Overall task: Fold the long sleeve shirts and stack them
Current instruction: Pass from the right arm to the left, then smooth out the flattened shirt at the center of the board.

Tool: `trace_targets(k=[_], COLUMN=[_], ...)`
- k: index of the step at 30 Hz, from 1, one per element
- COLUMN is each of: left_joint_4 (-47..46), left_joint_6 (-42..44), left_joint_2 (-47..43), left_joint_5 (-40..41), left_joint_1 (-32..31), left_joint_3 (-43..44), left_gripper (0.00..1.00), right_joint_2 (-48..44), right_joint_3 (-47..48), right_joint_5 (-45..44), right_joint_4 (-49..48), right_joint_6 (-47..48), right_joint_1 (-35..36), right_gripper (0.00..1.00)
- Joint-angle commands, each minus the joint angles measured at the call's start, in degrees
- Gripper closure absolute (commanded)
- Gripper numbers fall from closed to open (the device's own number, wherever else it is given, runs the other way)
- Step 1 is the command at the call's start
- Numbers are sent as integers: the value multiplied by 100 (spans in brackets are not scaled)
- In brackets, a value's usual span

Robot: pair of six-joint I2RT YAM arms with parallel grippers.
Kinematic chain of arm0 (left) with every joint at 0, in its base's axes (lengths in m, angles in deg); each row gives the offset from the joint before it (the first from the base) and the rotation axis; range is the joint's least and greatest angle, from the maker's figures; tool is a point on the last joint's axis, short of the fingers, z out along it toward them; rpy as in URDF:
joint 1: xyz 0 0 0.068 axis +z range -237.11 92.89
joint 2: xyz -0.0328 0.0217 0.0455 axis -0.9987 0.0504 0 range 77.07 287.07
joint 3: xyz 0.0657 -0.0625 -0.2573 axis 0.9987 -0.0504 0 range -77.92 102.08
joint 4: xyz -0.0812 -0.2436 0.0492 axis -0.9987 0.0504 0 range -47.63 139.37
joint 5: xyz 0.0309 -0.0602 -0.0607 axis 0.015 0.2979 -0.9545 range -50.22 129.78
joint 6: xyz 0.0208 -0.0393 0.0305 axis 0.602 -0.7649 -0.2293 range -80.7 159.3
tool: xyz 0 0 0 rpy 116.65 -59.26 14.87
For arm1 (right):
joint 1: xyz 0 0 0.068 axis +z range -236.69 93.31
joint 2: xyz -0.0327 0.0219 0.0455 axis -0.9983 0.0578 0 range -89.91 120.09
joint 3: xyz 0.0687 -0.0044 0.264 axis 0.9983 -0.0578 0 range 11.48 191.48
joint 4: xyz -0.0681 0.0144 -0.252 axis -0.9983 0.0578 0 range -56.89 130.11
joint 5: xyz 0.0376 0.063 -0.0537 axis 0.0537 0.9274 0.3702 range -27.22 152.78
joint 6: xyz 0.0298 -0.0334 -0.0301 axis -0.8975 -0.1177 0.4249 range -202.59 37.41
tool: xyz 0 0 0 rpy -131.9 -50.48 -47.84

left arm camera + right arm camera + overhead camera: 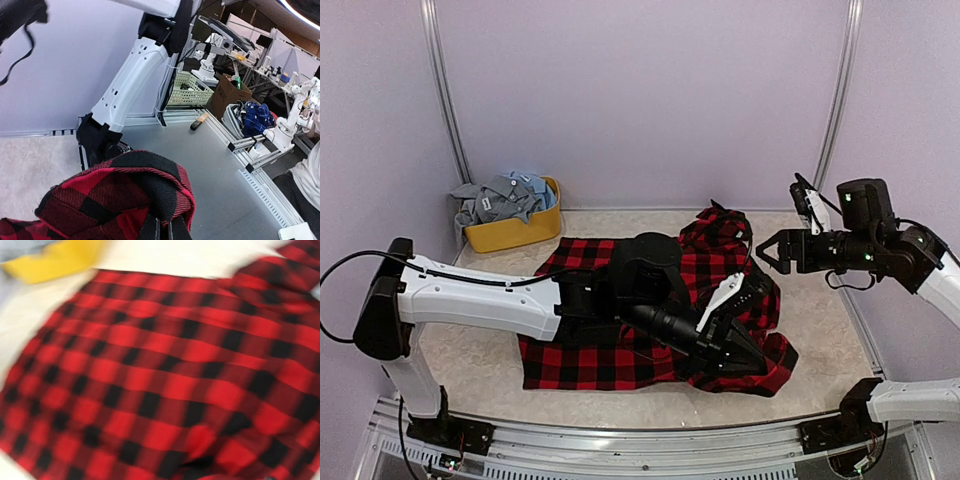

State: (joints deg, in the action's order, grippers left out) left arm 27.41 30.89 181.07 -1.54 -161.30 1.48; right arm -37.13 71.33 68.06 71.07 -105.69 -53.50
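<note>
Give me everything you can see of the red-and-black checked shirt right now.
The checked shirt is soft flannel in red-and-black squares, mostly flat on the table, its right side rumpled and heaped. The left arm reaches over it; the left gripper pinches a bunched, lifted fold near the front right corner between its fingers. The right gripper hangs open by its right edge, seemingly not touching.

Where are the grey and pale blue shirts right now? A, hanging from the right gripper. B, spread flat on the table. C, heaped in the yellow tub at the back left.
C: the grey and pale blue shirts lie bunched in the yellow tub at the back left, and only the red-and-black flannel is on the table.
</note>
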Motion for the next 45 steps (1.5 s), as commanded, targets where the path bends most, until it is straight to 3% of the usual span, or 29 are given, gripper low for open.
trace_targets(k=[1, 6, 13, 25, 35, 45], left_joint_4=[950, 1387, 1957, 2386, 2210, 1960], left_joint_6=[808, 1102, 1431, 1692, 1722, 1624], left_joint_2=[296, 522, 115, -303, -240, 207], left_joint_5=[285, 267, 122, -179, -474, -848], left_joint_1=[-410, -619, -698, -822, -812, -736], left_joint_3=[781, 1029, 729, 478, 404, 674], left_gripper=[100, 100, 100, 100, 100, 100], right_joint_2=[370, 728, 1466, 3654, 4486, 4773], right_joint_3=[89, -314, -930, -1254, -815, -184], right_joint_5=[-272, -110, -89, 561, 422, -234], right_joint_4=[311, -19, -561, -1972, -1794, -1034], right_joint_6=[34, 37, -76, -151, 267, 909], right_joint_1=[-497, -631, -870, -1302, -1907, -2026], right_gripper=[16, 17, 18, 25, 24, 24])
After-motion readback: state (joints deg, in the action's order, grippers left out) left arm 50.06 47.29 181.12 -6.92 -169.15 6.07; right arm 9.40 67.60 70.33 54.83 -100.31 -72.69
